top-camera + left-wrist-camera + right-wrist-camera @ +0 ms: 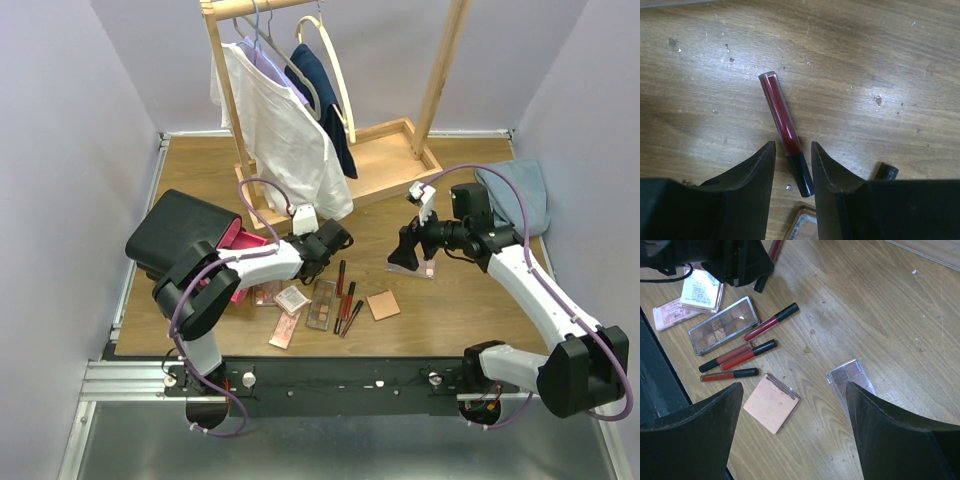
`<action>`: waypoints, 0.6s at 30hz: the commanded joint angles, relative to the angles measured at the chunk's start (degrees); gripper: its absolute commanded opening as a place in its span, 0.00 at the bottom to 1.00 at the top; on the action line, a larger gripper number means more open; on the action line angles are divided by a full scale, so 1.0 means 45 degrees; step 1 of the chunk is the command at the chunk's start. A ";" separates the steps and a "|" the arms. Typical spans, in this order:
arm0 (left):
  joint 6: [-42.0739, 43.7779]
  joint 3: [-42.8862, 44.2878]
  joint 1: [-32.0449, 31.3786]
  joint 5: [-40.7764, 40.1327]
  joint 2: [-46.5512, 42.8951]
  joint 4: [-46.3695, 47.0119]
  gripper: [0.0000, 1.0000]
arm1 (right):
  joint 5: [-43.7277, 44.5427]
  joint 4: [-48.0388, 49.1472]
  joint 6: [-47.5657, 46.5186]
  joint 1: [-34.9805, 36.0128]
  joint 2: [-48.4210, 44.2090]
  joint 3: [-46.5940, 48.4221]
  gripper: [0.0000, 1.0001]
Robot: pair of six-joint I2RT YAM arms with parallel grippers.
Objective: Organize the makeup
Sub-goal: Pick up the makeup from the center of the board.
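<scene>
Left tool [793, 145] narrow astride dark-red tube [782, 115], I cannot tell if gripped | right tool [794, 384] wide, clear eyeshadow palette [846, 374] partly hidden behind it

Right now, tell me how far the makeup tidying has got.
Done: nothing visibly stored in the black case with pink drawers. In hand: the left claw straddles a slim dark-red tube with a black cap; grip unclear. The open right claw hovers over a small clear-cased palette. Left: the square peach compact, the long rectangular eyeshadow palette and other red tubes lie loose.
</scene>
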 commanded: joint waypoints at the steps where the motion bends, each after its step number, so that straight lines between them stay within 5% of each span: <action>1: -0.0354 0.0154 0.0253 0.0079 0.0553 0.0384 0.43 | -0.0399 0.0092 0.0012 -0.0097 0.0018 -0.0099 0.91; 10: -0.0081 -0.0042 0.0508 0.0743 0.1003 0.1009 0.40 | -0.0399 0.0092 0.0011 -0.0097 -0.0001 -0.0118 0.91; 18: 0.0330 -0.0353 0.0605 0.0705 0.0224 0.1321 0.17 | -0.0321 0.0092 -0.0008 -0.0156 -0.0040 -0.0138 0.91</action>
